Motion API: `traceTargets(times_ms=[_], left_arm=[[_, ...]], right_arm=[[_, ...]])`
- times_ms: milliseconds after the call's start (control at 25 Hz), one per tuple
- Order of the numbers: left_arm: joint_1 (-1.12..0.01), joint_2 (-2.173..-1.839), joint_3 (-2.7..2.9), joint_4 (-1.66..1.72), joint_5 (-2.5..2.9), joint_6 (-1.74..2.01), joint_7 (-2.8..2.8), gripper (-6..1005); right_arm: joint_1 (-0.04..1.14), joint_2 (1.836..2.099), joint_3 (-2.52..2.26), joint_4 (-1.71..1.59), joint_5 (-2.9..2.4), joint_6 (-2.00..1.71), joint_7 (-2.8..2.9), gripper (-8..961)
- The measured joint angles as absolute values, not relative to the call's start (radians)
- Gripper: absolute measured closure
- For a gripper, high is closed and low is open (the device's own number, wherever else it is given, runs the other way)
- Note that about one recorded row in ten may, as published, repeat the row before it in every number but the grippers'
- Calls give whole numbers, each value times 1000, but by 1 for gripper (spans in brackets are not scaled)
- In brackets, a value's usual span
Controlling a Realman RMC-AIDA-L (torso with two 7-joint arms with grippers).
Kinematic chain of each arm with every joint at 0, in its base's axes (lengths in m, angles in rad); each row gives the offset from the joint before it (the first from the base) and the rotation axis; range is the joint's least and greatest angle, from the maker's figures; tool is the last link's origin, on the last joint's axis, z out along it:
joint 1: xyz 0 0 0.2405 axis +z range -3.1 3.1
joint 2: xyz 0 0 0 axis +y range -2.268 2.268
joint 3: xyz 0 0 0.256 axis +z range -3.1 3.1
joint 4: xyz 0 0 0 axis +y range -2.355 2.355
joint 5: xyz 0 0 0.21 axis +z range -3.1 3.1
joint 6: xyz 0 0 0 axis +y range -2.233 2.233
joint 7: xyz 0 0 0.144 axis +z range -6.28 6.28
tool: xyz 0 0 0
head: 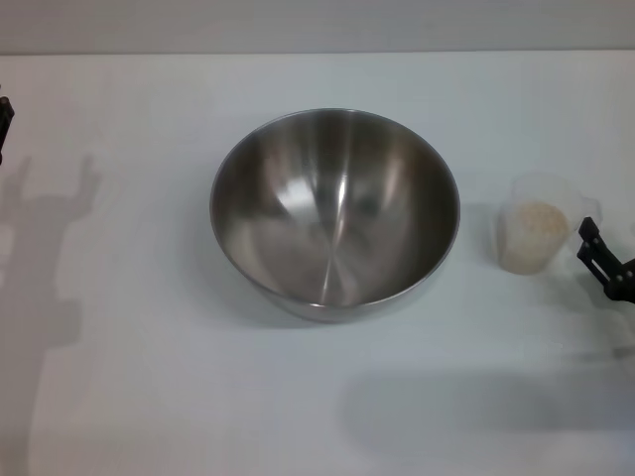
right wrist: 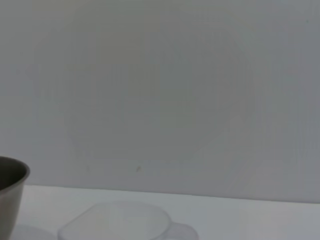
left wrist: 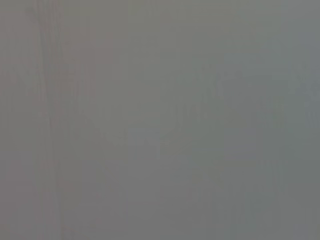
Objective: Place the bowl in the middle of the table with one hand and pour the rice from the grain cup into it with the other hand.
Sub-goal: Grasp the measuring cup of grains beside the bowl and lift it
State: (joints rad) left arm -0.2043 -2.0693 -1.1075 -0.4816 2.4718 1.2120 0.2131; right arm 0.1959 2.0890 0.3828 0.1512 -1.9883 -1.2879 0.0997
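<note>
The stainless-steel bowl point(head: 334, 210) stands upright and empty in the middle of the white table point(head: 149, 377). To its right stands the transparent grain cup point(head: 541, 233) with pale rice point(head: 537, 226) inside. My right gripper point(head: 605, 263) is just right of the cup, close to its side, at the view's right edge. Only a black bit of my left gripper point(head: 4, 119) shows at the far left edge, well away from the bowl. The right wrist view shows the cup's rim point(right wrist: 120, 222) close by and the bowl's edge point(right wrist: 12, 195) beside it. The left wrist view shows only plain grey.
A pale wall point(right wrist: 160, 90) rises behind the table's far edge. Arm shadows fall on the tabletop at the left point(head: 45, 258) and at the front right point(head: 476, 412).
</note>
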Motion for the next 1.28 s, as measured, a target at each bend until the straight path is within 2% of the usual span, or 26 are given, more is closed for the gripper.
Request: traceTargets(times_ms=[1280], left_arm=[[-188,-2068,-1109,-468,2469,1232,213,186]], right_arm=[[232,2086,397,147,-1986,-1277,100,151]])
